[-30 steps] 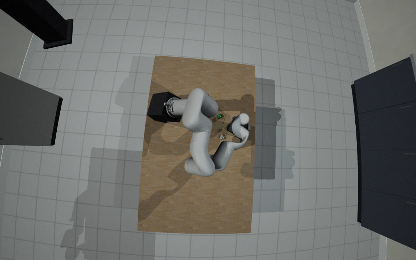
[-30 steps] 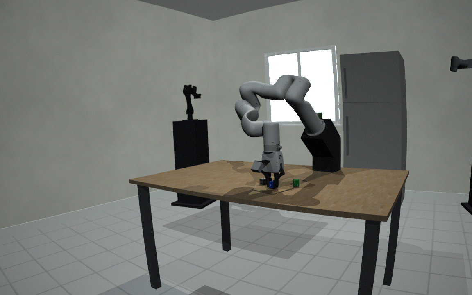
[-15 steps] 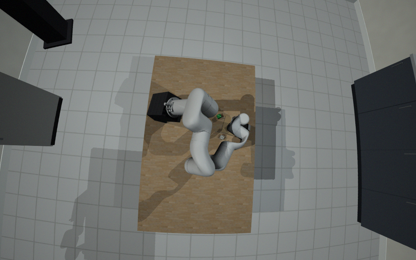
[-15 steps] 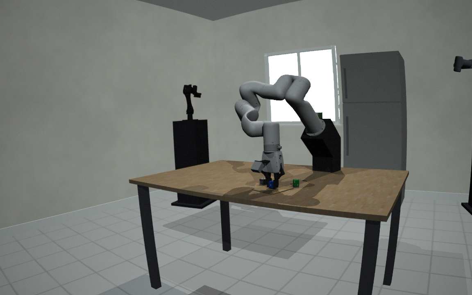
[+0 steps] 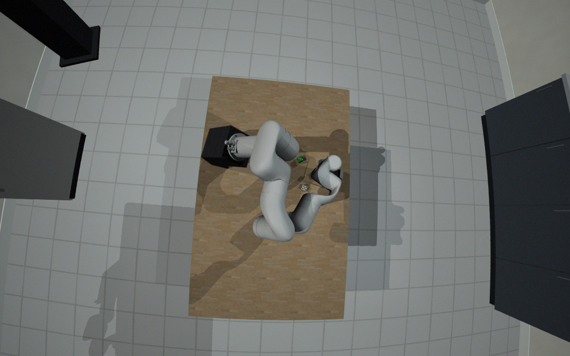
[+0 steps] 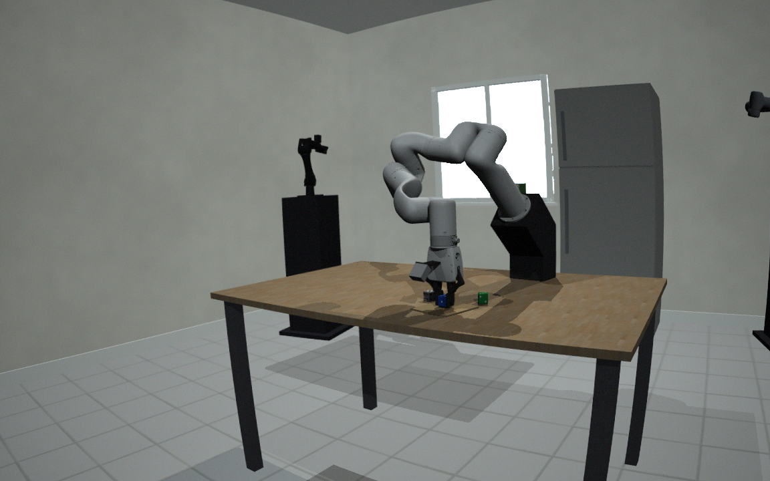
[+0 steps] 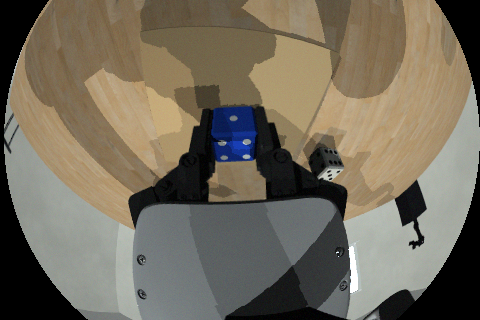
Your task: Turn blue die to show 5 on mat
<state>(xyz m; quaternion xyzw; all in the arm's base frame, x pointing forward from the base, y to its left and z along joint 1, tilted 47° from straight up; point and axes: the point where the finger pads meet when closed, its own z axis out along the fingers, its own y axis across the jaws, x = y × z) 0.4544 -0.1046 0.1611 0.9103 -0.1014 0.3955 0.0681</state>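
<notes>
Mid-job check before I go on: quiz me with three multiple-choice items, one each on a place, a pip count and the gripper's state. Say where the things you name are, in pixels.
1. Where is the white die [image 5: 304,188] [image 6: 428,295] [image 7: 327,162]?
A) On the mat [image 5: 313,165] [image 6: 462,308] [image 7: 295,75]
B) Beside the mat
C) On another die

2. Which pip counts does the wrist view show on the blue die [image 6: 442,300] [image 7: 233,132]?
A) One and four
B) Two and three
C) Six and five

3. The gripper [image 6: 445,300] [image 7: 233,121] is:
A) Wide open
B) Shut, holding nothing
C) Shut on the blue die

1-B: it sits past the mat's edge.
2-A: one pip above four.
3-C: fingers flank the blue die closely.
</notes>
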